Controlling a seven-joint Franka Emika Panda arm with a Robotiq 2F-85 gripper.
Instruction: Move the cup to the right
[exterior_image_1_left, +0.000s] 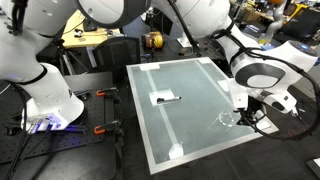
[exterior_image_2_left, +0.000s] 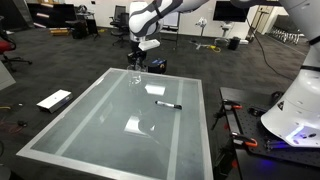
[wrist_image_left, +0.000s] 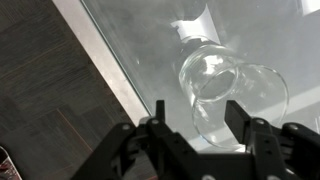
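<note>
The clear cup (wrist_image_left: 213, 72) stands on the glass-topped table (exterior_image_1_left: 190, 80) close to one edge; it shows faintly in both exterior views (exterior_image_1_left: 228, 118) (exterior_image_2_left: 136, 77). My gripper (wrist_image_left: 198, 108) is open. In the wrist view its two dark fingers straddle the near part of the cup's round rim without closing on it. In both exterior views the gripper (exterior_image_1_left: 243, 110) (exterior_image_2_left: 138, 62) hangs just above and beside the cup.
A dark-and-white marker (exterior_image_1_left: 166, 98) (exterior_image_2_left: 168, 104) lies flat near the table's middle. The table's white border (wrist_image_left: 110, 70) and dark carpet lie just beside the cup. The robot's white base (exterior_image_1_left: 50, 95) stands beside the table. A flat white object (exterior_image_2_left: 54, 99) lies on the floor.
</note>
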